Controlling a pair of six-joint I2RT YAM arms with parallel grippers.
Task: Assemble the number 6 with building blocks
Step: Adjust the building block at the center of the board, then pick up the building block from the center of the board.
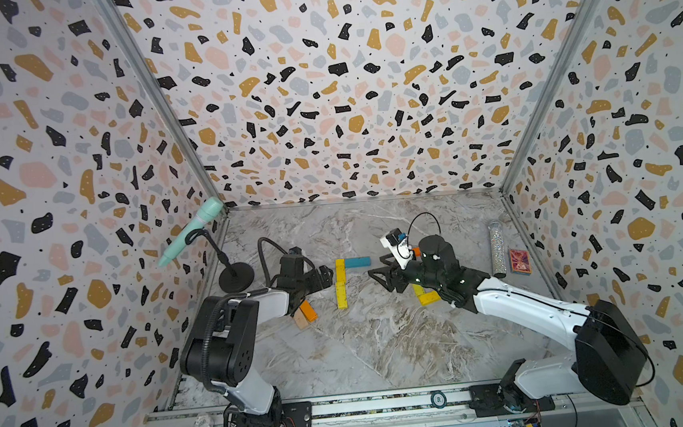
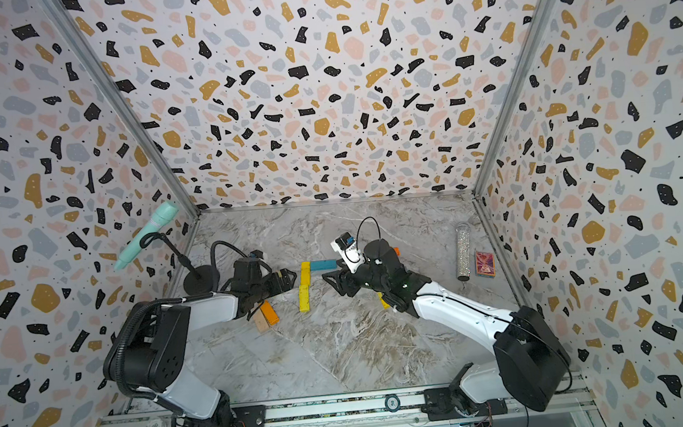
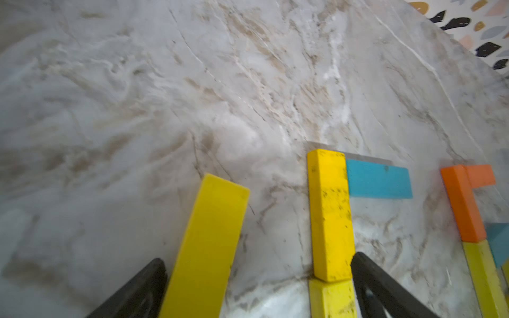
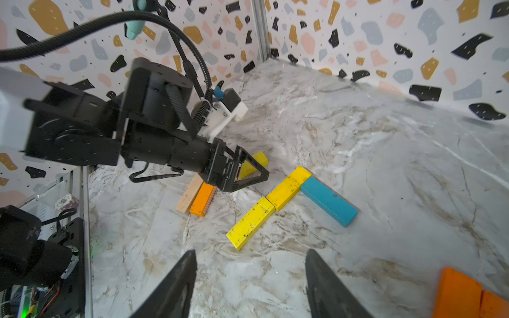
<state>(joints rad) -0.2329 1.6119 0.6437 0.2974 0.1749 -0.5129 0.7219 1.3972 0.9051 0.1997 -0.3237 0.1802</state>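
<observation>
**Where My Eyes Sit**

My stereo head looks steeply down from high above my bases; both top views share the whole marble table (image 1: 383,344). My wrist cameras ride low and close, both catching the blue block (image 3: 378,179) (image 4: 329,203).

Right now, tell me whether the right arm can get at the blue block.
Probably yes. The blue block lies flat just ahead of the open jaws of the right arm, with only bare table between. One end touches a yellow block, so grip across its long sides.
</observation>
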